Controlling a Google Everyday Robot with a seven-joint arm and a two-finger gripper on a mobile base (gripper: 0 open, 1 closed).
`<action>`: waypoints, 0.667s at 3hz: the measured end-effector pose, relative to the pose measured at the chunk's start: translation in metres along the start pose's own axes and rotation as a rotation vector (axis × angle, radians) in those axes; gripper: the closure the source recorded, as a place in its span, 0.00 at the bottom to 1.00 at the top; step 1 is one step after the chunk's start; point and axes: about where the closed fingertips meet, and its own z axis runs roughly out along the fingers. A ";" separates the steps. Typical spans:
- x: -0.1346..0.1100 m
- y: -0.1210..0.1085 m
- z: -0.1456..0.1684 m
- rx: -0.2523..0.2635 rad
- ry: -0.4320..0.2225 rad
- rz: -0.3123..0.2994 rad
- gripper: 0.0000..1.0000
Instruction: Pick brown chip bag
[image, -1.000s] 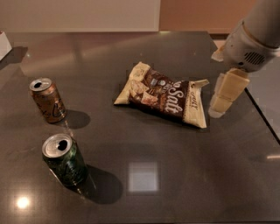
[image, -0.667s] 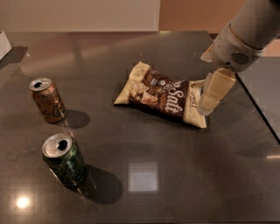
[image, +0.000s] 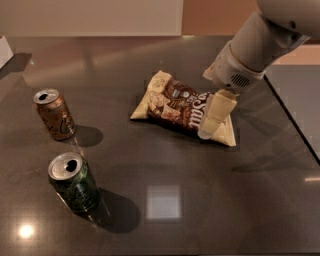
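One brown can (image: 55, 114) and one green can (image: 74, 182) are standing well left of the brown chip bag (image: 172, 102), which is lying flat mid-table (image: 200, 215), leaving its right end free to reach. The gripper (image: 207, 131) is hanging over that end, spread wide open. Whether it is touching the bag I cannot tell.

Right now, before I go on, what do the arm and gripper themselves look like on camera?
The arm is a smooth white, rounded shell. Its wrist is a thick cylinder with a small dark slotted vent. The gripper, over one end of the chip bag, is pale cream and blocky. No cables or markings show.
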 end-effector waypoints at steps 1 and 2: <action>-0.008 -0.001 0.027 -0.012 -0.004 -0.022 0.00; -0.003 -0.008 0.045 0.003 0.026 -0.031 0.00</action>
